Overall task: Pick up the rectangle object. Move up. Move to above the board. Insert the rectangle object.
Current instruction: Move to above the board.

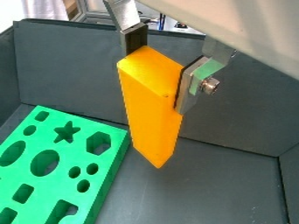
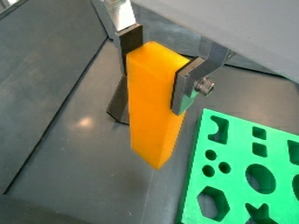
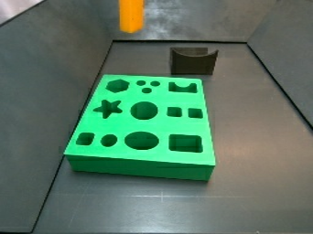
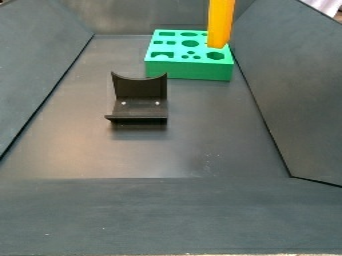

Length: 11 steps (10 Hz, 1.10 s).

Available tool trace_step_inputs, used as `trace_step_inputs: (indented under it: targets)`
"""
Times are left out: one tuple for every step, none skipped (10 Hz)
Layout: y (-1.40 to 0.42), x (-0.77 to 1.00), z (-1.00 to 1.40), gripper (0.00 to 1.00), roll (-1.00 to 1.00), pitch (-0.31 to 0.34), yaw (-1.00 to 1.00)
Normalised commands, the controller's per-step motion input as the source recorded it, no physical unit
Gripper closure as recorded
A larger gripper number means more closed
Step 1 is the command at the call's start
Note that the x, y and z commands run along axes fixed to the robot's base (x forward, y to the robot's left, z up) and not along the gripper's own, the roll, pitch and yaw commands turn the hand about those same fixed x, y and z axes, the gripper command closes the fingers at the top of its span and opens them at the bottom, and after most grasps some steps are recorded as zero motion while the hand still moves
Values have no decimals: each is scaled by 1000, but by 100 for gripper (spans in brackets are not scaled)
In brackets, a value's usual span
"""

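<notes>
Up high, the gripper (image 1: 158, 66) clamps the orange block (image 1: 152, 105) upright in the air, clear of the green board (image 3: 145, 124).

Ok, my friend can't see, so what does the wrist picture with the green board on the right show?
The end effector grips a tall plain orange rectangular block between its fingers, upright above the dark floor. Beside it lies a thick bright green slab with cut-out holes.
</notes>
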Motion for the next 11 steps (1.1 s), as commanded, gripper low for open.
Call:
trace_step_inputs:
  targets:
    - [-8,20,30,100,111,85,236]
    - [-8,20,30,100,111,85,236]
    - [-8,20,30,100,111,85,236]
    - [-8,20,30,100,111,85,236]
    - [-8,20,30,100,111,85,236]
    - [-8,20,30,100,111,85,236]
    - [-8,20,30,100,111,85,236]
    - [-8,20,30,100,111,85,236]
    - [-8,20,30,100,111,85,236]
    - [-8,20,30,100,111,85,236]
    - [-1000,194,183,100,68,32,-1000]
